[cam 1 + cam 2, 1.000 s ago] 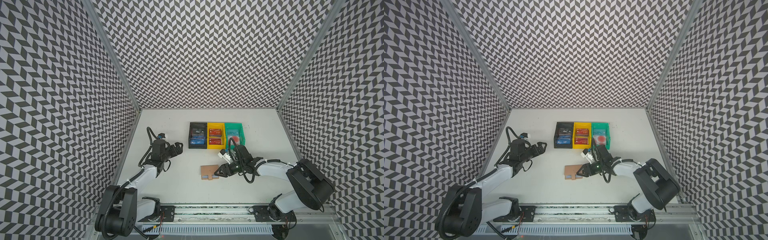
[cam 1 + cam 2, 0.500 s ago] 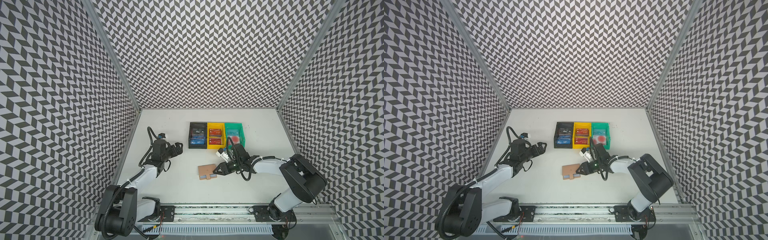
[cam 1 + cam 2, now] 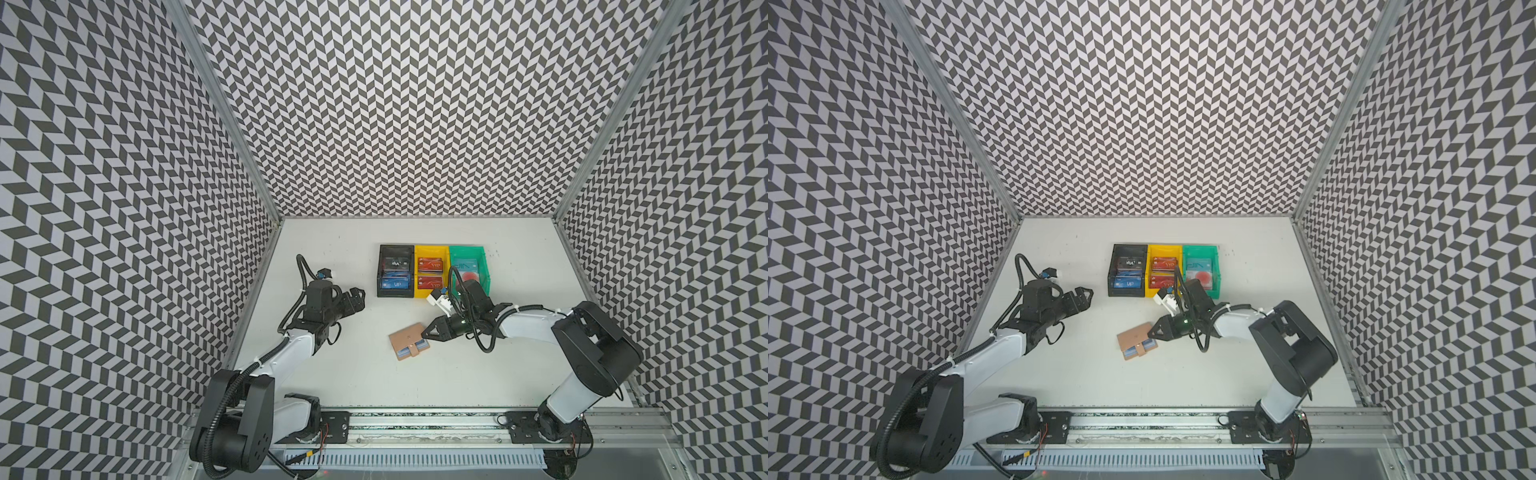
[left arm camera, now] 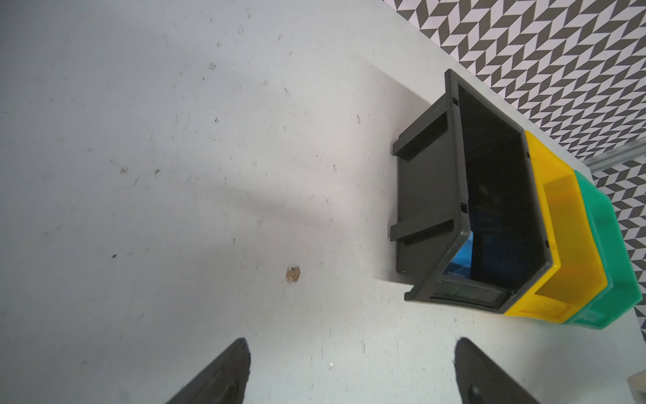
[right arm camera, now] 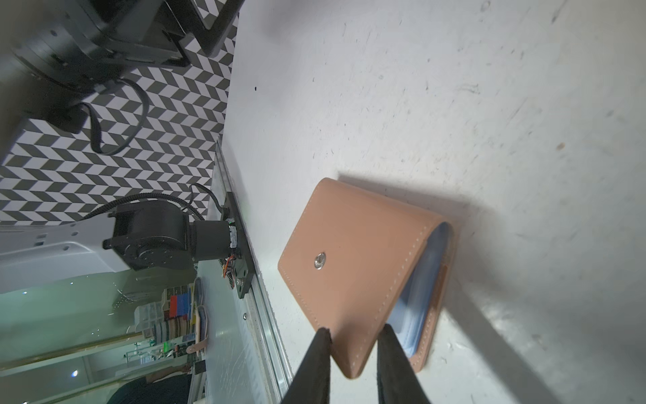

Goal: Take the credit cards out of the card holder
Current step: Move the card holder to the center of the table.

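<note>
The tan card holder point(image 3: 406, 336) point(image 3: 1133, 335) lies on the white table in front of the bins. Its top cover point(image 5: 353, 252) is raised a little, and the blue edges of credit cards point(image 5: 419, 290) point(image 3: 409, 352) show in the sleeves under it. My right gripper point(image 5: 353, 337) point(image 3: 427, 332) is shut on the near corner of that cover, one finger against each edge. Other credit cards lie in the bins: black point(image 3: 395, 263), blue point(image 3: 394, 284), red-orange point(image 3: 431, 264) and teal point(image 3: 464, 264). My left gripper point(image 4: 351, 353) point(image 3: 360, 297) hovers open and empty, left of the bins.
Three bins stand in a row at the middle back: black point(image 3: 380, 270) point(image 4: 426, 182), yellow point(image 3: 432, 249) point(image 4: 573, 245) and green point(image 3: 485, 266) point(image 4: 615, 266). Patterned walls close in the left, back and right sides. A metal rail point(image 3: 415, 419) runs along the table's front edge.
My right gripper has narrowed and moved left onto the card holder's corner. The holder has slid slightly left and turned, and its cover has lifted. The left arm has stayed still.
</note>
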Tool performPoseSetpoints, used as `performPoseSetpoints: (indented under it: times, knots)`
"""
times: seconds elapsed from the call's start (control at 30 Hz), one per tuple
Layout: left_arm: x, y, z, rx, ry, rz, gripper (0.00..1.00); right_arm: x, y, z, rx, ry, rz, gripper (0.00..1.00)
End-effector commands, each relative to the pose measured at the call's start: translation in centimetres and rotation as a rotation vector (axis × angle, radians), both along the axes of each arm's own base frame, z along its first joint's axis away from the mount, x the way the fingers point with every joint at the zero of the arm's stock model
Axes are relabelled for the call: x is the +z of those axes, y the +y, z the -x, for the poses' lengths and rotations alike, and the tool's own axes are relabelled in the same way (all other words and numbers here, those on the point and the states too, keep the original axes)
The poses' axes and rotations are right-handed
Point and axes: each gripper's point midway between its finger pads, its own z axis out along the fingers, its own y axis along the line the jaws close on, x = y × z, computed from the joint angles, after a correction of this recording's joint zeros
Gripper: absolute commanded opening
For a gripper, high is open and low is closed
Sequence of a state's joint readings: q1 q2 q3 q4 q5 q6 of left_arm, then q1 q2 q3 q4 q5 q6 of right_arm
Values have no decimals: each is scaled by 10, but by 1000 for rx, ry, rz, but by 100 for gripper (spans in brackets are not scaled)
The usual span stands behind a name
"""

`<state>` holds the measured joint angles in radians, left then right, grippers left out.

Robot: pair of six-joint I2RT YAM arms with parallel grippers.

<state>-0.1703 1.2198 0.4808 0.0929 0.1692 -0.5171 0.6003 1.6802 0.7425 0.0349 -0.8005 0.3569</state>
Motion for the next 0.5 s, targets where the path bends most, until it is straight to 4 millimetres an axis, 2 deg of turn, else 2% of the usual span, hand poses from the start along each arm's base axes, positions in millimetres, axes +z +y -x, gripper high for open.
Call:
performPoseSetpoints:
  times: [0.0, 0.2, 0.47]
  knots:
    - [-1, 0, -2, 4, 8, -11, 91, 3, 8, -10, 15, -38, 3, 24]
    - [-6, -2, -5, -7, 25, -13, 90, 3, 13, -22, 18, -49, 33, 25]
    - [-10, -2, -5, -9, 42, -20, 88, 5, 22, -26, 35, -49, 49, 36]
